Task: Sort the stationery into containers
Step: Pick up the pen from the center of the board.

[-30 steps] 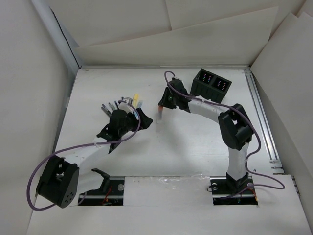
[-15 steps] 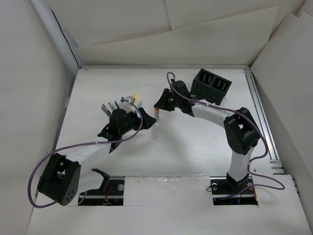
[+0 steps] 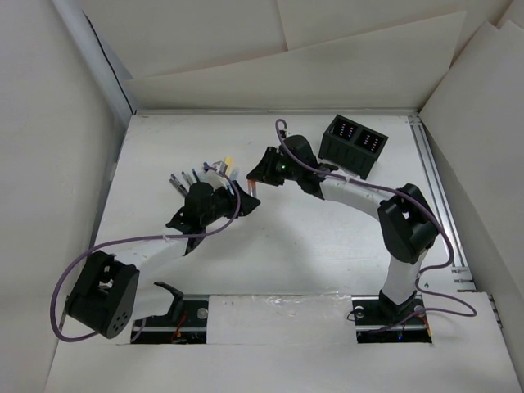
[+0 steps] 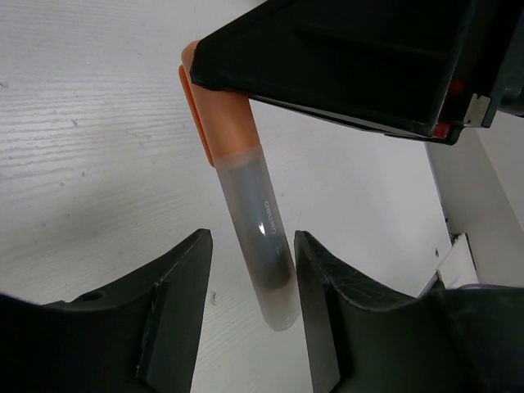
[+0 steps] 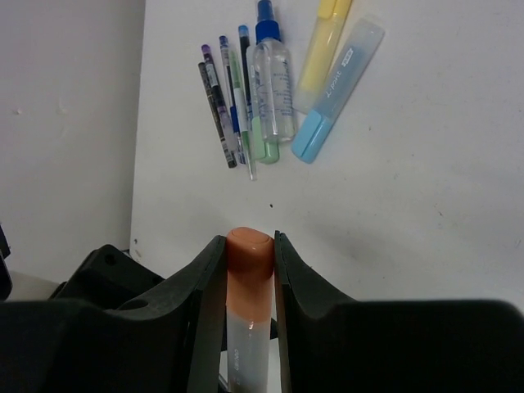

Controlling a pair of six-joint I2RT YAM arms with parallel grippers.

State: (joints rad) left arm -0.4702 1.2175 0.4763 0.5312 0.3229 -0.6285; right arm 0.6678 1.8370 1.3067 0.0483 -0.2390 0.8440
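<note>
From the left wrist, the marker's (image 4: 248, 196) orange cap is partly hidden behind the right end effector (image 4: 214, 72). The right wrist view's bottom edge cuts off its clear body. From above, the pens (image 3: 187, 178) are too small to tell apart, and the left arm (image 3: 168, 244) covers some.

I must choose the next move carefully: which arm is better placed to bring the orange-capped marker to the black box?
Right. The right gripper holds the orange-capped marker by its cap, and the black box stands close beside that arm. The left gripper is open and only flanks the barrel.
</note>
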